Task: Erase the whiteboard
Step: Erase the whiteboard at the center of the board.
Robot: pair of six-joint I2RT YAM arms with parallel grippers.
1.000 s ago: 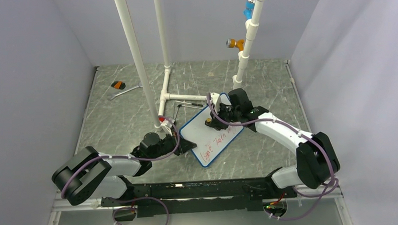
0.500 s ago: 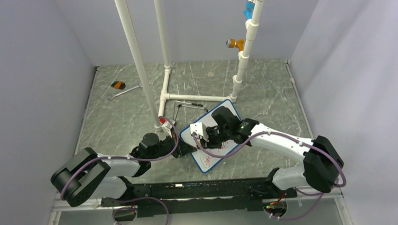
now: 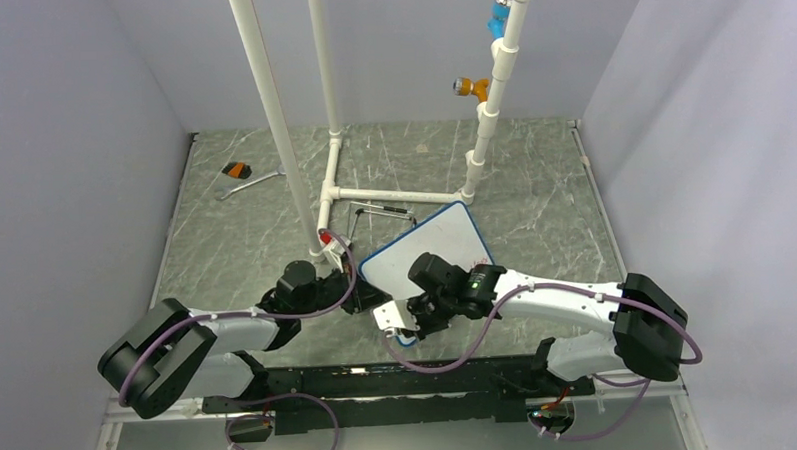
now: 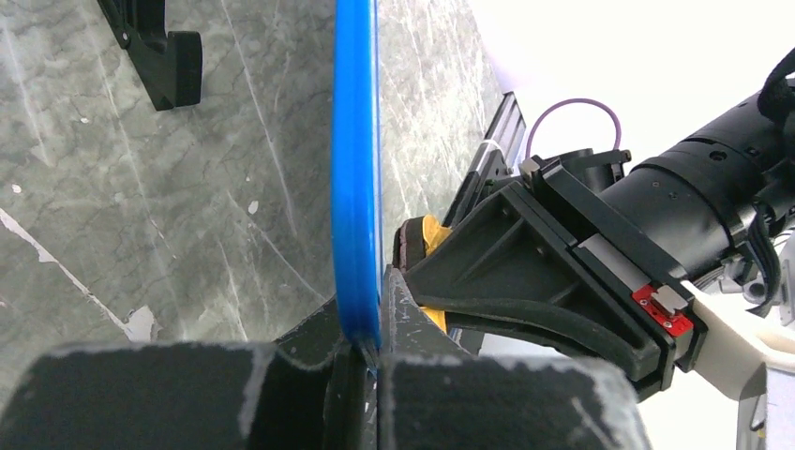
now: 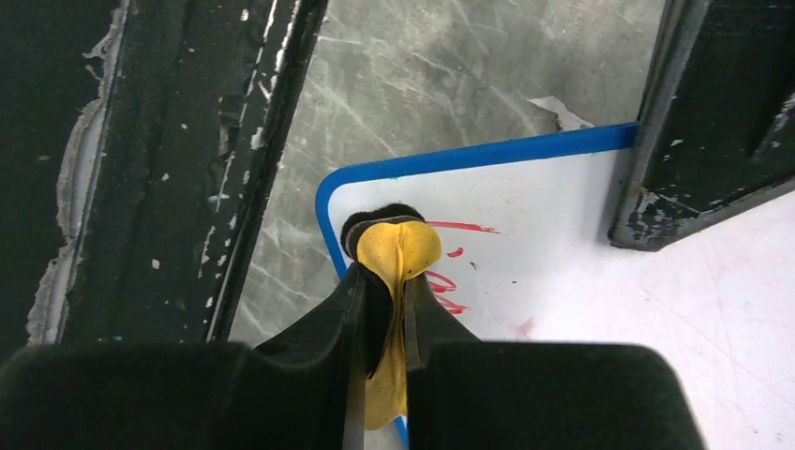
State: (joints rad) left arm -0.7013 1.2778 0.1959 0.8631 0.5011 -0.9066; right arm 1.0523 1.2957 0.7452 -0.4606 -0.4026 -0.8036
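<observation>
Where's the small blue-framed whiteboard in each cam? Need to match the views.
Top external: small white board with thin blue frame, mid-picture, right gripper over its near corner.
Left wrist: only its blue edge, a vertical strip mid-frame, pinched in the left gripper.
Right wrist: rounded corner and white face, centre right, red marks on it.
Shared landmark: yellow eraser pad in the right gripper, seen in both wrist views; hidden from above.

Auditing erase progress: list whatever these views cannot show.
Top external: the right pincer covers the near corner of the whiteboard; ink beneath is hidden.
Left wrist: the left pincer grips the whiteboard edge-on; its face is unseen.
Right wrist: the yellow eraser overlaps the red marks, unreadable; frame edges cut off the rest of the whiteboard.
</observation>
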